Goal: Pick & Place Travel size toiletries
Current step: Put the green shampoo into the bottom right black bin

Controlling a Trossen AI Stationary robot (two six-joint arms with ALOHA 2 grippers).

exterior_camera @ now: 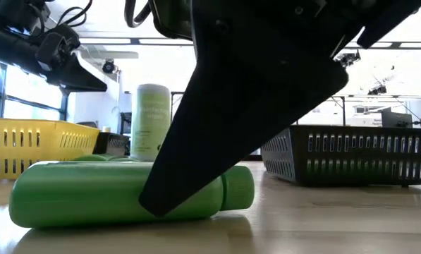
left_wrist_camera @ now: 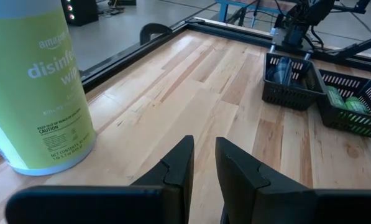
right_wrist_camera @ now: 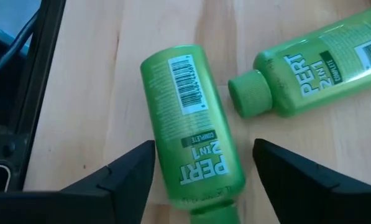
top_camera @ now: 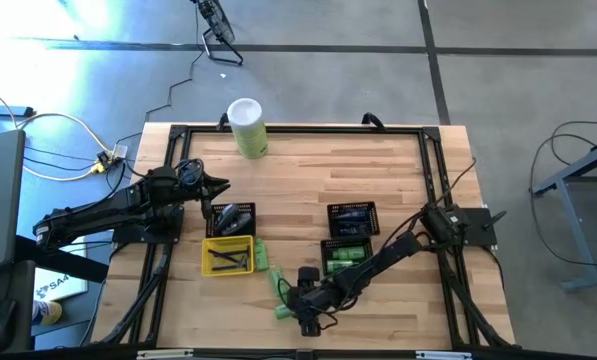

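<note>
Two green Pert bottles lie on their sides on the wooden table near its front edge. One green bottle (right_wrist_camera: 188, 124) (top_camera: 283, 311) (exterior_camera: 83, 201) lies between the fingers of my right gripper (right_wrist_camera: 204, 146) (top_camera: 303, 308). That gripper is open and slants down over the bottle, with one finger on either side and a little room on both sides. The second bottle (right_wrist_camera: 322, 68) (top_camera: 275, 282) lies just beyond, its cap toward the first. My left gripper (left_wrist_camera: 204, 165) (top_camera: 218, 186) waits slightly open above the table's left side, holding nothing.
A yellow tray (top_camera: 228, 262) with dark items stands left of the bottles, with another green bottle (top_camera: 261, 254) beside it. Black mesh baskets (top_camera: 231, 218) (top_camera: 353, 218) sit mid-table, and one basket (top_camera: 346, 256) holds green bottles. A tall pale-green canister (top_camera: 247, 127) (left_wrist_camera: 30, 81) stands at the far edge.
</note>
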